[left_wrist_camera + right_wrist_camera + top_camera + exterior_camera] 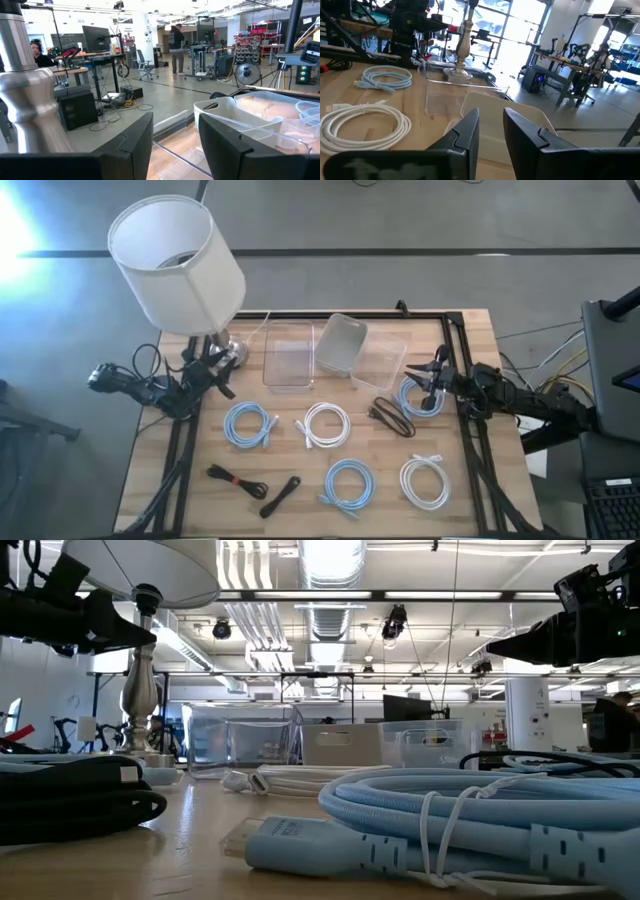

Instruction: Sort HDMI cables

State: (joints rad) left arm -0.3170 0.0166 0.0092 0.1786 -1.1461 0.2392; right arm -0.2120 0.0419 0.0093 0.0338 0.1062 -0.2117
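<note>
Right gripper (432,373) parted, empty, above a light blue coil (421,397) near the table's (470,510) right edge. Left gripper (213,366) parted, empty, beside the lamp (176,262). Three clear tubs (335,342) at the far edge, visibly empty. Remaining cables (325,425) spread mid-table.

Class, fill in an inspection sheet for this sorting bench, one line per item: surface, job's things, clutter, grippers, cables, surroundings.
Surface: wooden table, dark frame rails along its edges.
Job's things: three light blue coils, two white coils, three black bundles, all lying outside the clear tubs; one blue coil lies under the right gripper.
Clutter: white-shaded lamp at the table's far left corner.
Grippers: left gripper open beside the lamp base; right gripper open above that blue coil, holding nothing.
Cables: loose wires on the floor at the right.
Surroundings: open workshop, desks, a person standing.
</note>
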